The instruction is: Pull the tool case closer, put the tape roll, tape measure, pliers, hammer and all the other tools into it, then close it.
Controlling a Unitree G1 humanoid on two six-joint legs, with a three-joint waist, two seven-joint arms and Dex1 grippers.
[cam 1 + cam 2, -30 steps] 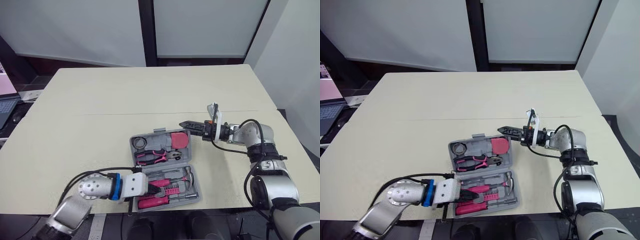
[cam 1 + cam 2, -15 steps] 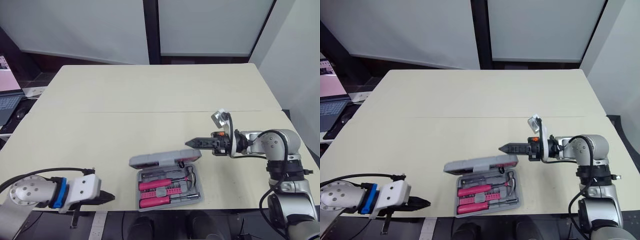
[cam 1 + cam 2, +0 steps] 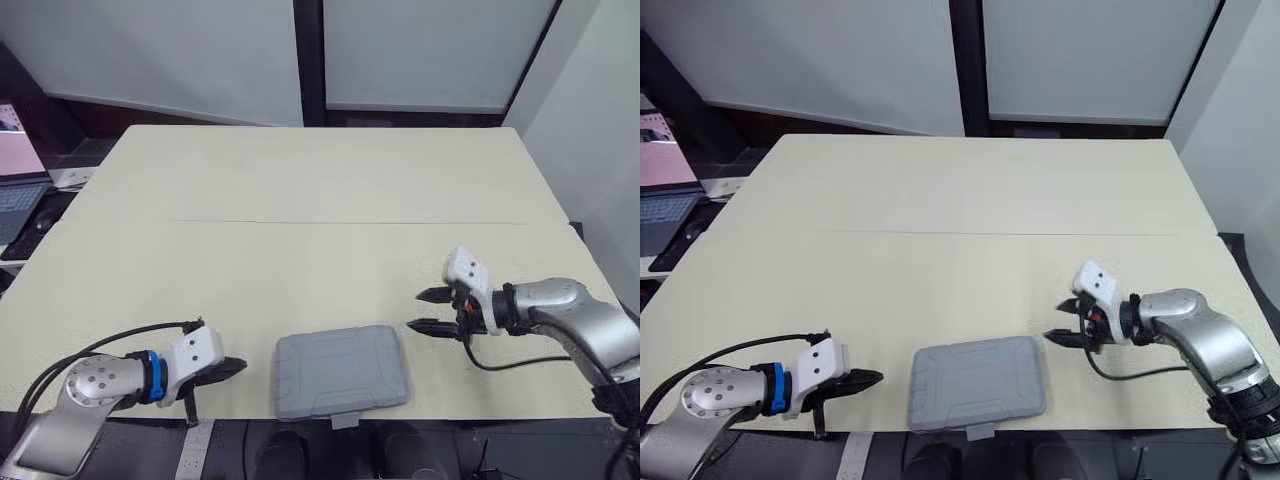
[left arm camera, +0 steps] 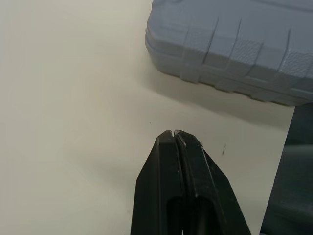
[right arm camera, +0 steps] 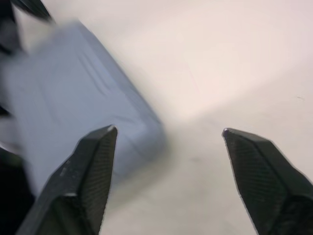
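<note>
Your left hand [image 3: 236, 367] is closed tight on nothing, and the shut tool case [image 3: 341, 371] lies flat on the tabletop [image 3: 300, 200] just to its right, clear of it. Your right hand [image 3: 417, 310] is spread open and empty, with the case just to its left, near but not touching.
</note>
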